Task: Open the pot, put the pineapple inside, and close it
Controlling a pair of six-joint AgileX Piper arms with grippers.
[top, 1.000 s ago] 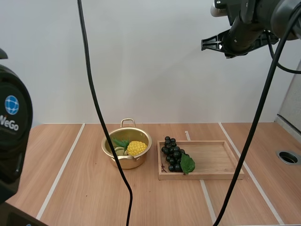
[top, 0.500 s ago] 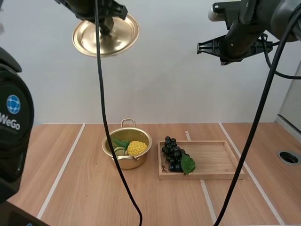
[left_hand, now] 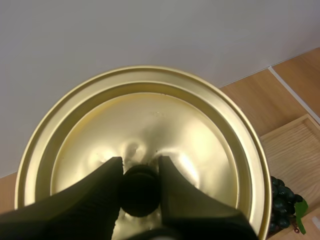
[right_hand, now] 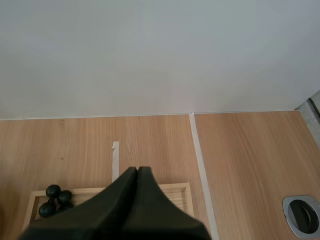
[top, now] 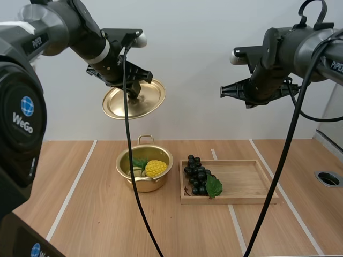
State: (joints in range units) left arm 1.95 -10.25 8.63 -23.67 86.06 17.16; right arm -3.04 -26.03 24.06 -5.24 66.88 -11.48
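Observation:
The gold pot (top: 144, 168) stands open on the table with the yellow pineapple (top: 155, 167) lying inside it. High above the pot my left gripper (top: 132, 95) is shut on the black knob (left_hand: 139, 187) of the gold lid (top: 134, 99) (left_hand: 145, 135), which hangs tilted in the air. My right gripper (top: 227, 92) is raised high over the wooden tray, its fingers (right_hand: 131, 192) together as one dark wedge with nothing between them.
A wooden tray (top: 244, 182) (right_hand: 182, 192) sits right of the pot, with a bunch of dark grapes (top: 197, 175) (right_hand: 54, 199) and a green leaf at its left end. A round metal-rimmed hole (top: 328, 178) (right_hand: 303, 215) lies at the table's right edge.
My left arm has come down and to the right with the lid, now closer above the pot. My right arm has lowered a little and shifted left.

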